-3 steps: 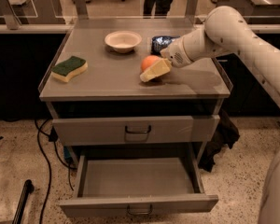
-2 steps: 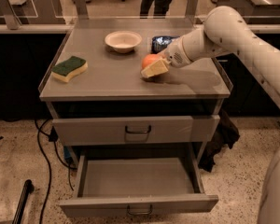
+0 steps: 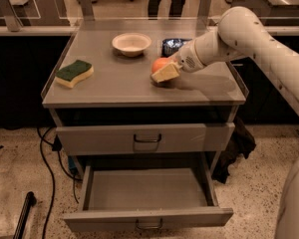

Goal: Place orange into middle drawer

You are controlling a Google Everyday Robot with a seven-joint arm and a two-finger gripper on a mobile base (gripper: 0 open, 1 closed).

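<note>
grey metal lies under the orange [image 3: 159, 63] just as it did a second ago. the fruit sits on the tabletop [image 3: 119, 86], right of the middle, in the same spot in all three views. the gripper [image 3: 165, 72] rests at its front-right side, touching it or very nearly, and has hardly shifted. whether the gripper has closed on the fruit i cannot tell, because its cream tip covers the near side of the orange. my reading is that the pick is being settled and no lift has begun, so the whole carry is left to do.

the middle drawer [image 3: 147, 188] stands pulled out below with its floor bare, while the drawer front above it [image 3: 189, 136] is shut. the target needs no opening. the path goes over the tabletop's front edge and down past that shut front, so the orange should come well forward before it drops. the drawer's side walls and front wall frame a wide landing place.

on top, the cream bowl [image 3: 131, 44] and a dark blue packet [image 3: 172, 46] lie behind the orange, the packet just beside the arm [image 3: 239, 34]. the sponge [image 3: 74, 73] is well apart at the left. a straight rise and a pull toward the front looks free of all three.
</note>
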